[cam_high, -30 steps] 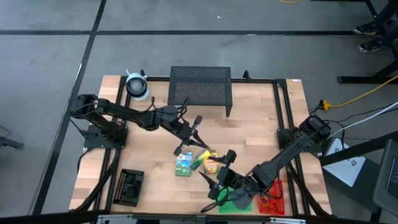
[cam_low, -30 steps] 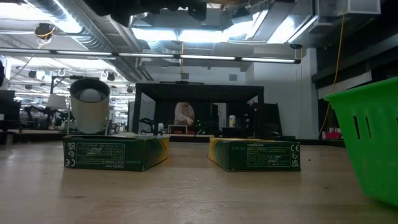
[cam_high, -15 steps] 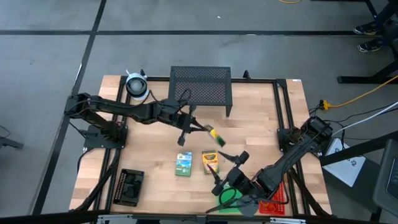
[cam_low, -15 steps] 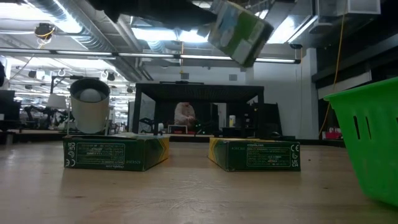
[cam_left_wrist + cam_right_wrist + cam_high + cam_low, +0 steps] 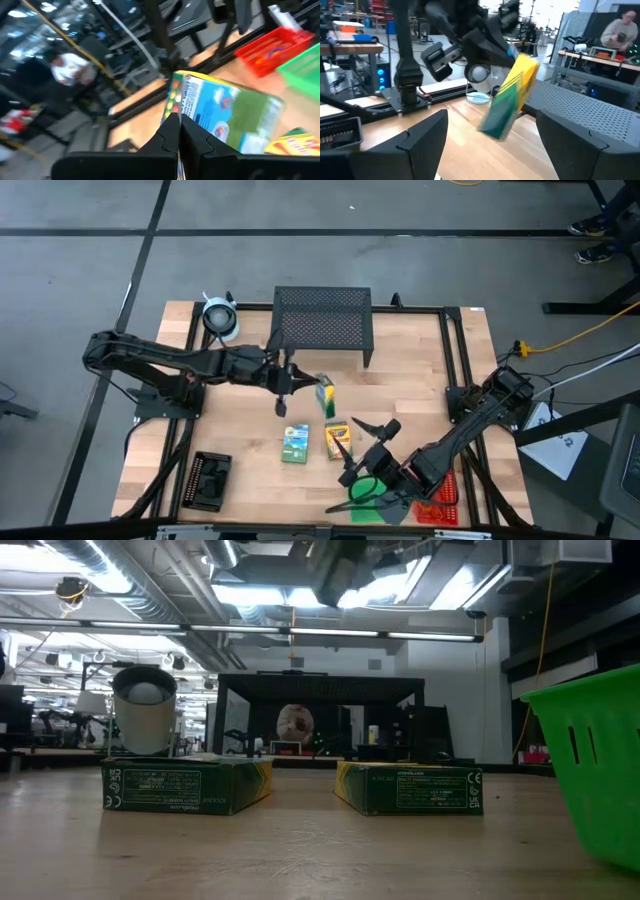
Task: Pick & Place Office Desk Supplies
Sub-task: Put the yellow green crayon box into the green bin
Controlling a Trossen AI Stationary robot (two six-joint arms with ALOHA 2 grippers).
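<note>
High view: the left hand (image 5: pixel 300 380) grips a crayon box (image 5: pixel 325 395) by one edge, fingers pinched tight, holding it in the air above mid-bench, just near of the black mesh stand (image 5: pixel 322 320). A second ago that box was already in the air over the cartons; two cartons (image 5: pixel 295 443) now remain there. Near right, the right hand (image 5: pixel 362 442) waits wide open beside the green tray (image 5: pixel 392 512), a likely destination.

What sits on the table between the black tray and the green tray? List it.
In the high view, two card boxes lie flat between the black tray and the green tray: a green-white box and a yellow-green crayon box, side by side.
</note>
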